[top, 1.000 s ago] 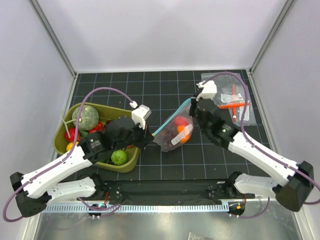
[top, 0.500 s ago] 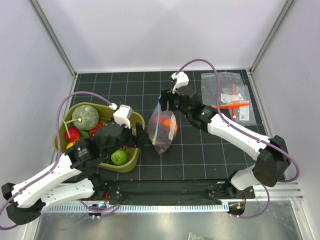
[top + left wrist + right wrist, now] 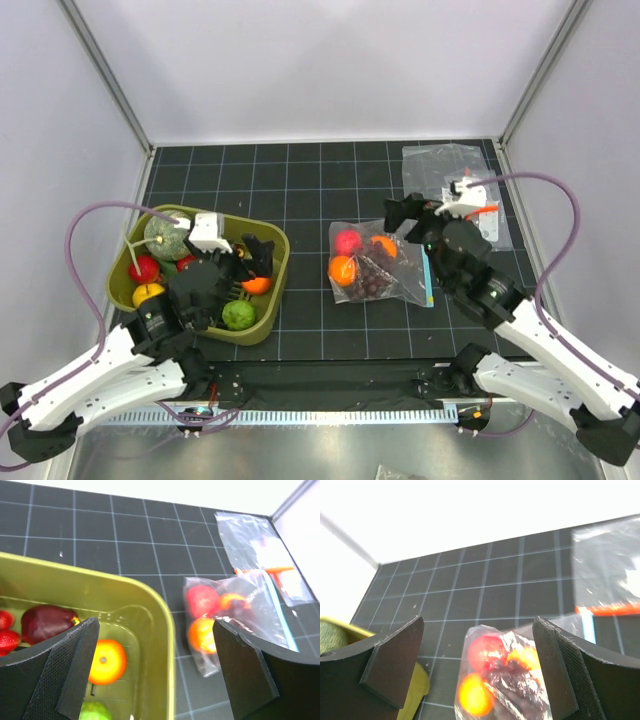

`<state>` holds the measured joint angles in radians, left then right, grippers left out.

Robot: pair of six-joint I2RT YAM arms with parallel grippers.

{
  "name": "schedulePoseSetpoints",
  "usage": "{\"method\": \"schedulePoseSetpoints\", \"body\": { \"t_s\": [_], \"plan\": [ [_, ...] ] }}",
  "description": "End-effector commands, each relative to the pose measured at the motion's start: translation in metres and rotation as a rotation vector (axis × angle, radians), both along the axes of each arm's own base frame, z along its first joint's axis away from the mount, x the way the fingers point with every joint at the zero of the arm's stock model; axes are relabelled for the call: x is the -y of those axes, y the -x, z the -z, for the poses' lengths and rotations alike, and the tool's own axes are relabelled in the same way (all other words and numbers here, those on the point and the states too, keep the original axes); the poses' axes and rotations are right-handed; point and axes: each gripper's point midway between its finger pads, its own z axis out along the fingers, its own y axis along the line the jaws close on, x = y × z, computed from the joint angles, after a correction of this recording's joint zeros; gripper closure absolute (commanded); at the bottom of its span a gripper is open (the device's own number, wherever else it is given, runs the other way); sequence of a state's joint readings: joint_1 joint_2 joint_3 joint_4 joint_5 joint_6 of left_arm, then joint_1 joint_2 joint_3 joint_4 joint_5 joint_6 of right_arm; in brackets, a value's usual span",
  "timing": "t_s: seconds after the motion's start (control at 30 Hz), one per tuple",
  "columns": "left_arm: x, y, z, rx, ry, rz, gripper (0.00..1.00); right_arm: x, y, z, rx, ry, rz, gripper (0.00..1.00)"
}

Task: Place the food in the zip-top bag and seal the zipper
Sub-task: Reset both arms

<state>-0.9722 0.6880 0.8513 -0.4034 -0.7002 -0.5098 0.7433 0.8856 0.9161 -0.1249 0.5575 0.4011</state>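
Both arms are off the zip-top bag (image 3: 378,265) vs a second ago: then it hung pinched between them, now it lies flat on the counter (image 3: 320,190), free of both. Left end effector (image 3: 252,268) sits over the right end of the olive tray (image 3: 283,262), jaws spread wide, nothing in them. Right end effector (image 3: 412,226) hangs above the bag's far right corner, pointing left, jaws also released and empty. Bag lies between the tray and the clear packets (image 3: 455,172), apart from the tray, closer to the packets. Zipper (image 3: 428,276) runs down the bag's right side; can't tell whether it's pressed shut along its full length. Inside the bag: red fruit (image 3: 348,241), two orange fruits (image 3: 342,270), grapes (image 3: 372,280). Tray holds a melon (image 3: 170,232), lime-like ball (image 3: 238,314), one loose orange ball (image 3: 257,285), plus small red and yellow pieces.
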Motion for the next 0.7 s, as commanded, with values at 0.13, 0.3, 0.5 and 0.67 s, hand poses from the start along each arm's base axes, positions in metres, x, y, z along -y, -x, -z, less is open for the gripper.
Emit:
{"method": "schedulePoseSetpoints", "body": {
  "t_s": [0.13,0.3,0.5,0.67],
  "plan": [
    [-0.013,0.0,0.006,0.122,0.078,-0.026,0.0,0.052,0.015,0.032,0.021,-0.141,0.219,0.02],
    [-0.021,0.006,0.005,0.146,0.126,-0.027,0.0,0.066,0.018,0.034,0.028,-0.145,0.284,0.02],
    [-0.025,0.007,0.005,0.157,0.129,-0.035,0.0,0.066,0.018,0.035,0.027,-0.147,0.286,0.01],
    [-0.023,0.005,0.007,0.151,0.118,-0.033,0.0,0.067,0.017,0.035,0.025,-0.146,0.291,0.01]
  ]
}}
